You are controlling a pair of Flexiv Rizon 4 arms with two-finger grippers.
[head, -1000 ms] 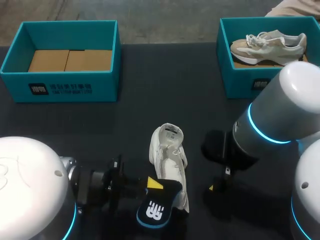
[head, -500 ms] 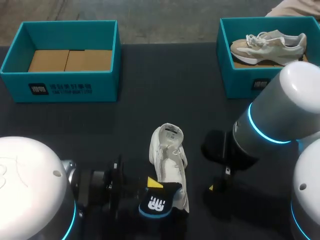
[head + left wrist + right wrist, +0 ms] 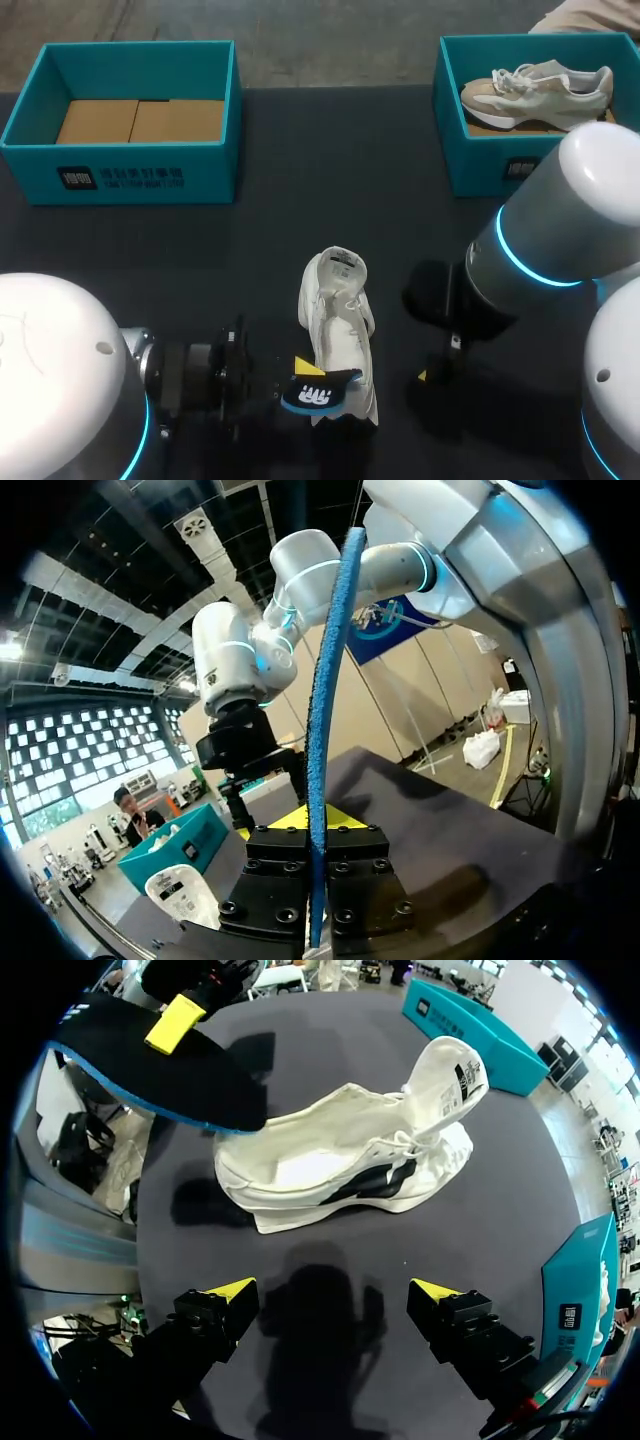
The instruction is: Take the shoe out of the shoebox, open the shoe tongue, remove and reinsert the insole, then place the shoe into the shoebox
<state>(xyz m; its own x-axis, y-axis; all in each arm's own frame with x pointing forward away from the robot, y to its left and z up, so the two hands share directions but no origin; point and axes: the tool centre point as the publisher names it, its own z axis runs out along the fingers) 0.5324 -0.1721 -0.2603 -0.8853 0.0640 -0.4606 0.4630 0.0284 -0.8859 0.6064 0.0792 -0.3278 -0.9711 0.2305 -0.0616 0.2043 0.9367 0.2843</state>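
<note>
A white shoe [image 3: 338,318] stands in the middle of the table with its tongue raised; the right wrist view shows the shoe [image 3: 340,1160] ahead of my right gripper. My left gripper [image 3: 300,372] is shut on a black insole with a blue edge [image 3: 318,393], held just off the shoe's heel end. In the left wrist view the insole [image 3: 325,720] stands edge-on between the fingers of the left gripper [image 3: 316,832]. My right gripper [image 3: 335,1298] hangs open over bare table beside the shoe. It sees the insole [image 3: 150,1065] above the shoe's heel.
A teal shoebox [image 3: 140,180] with cardboard on its floor stands at the back left. A second teal box [image 3: 490,165] at the back right holds a beige shoe [image 3: 535,88]. My right arm's elbow [image 3: 560,230] looms over the right front of the table.
My left wrist has rolled, turning the insole from face-up toward edge-on, and the insole has shifted slightly toward the shoe's heel. The right arm and the shoe have not moved.
</note>
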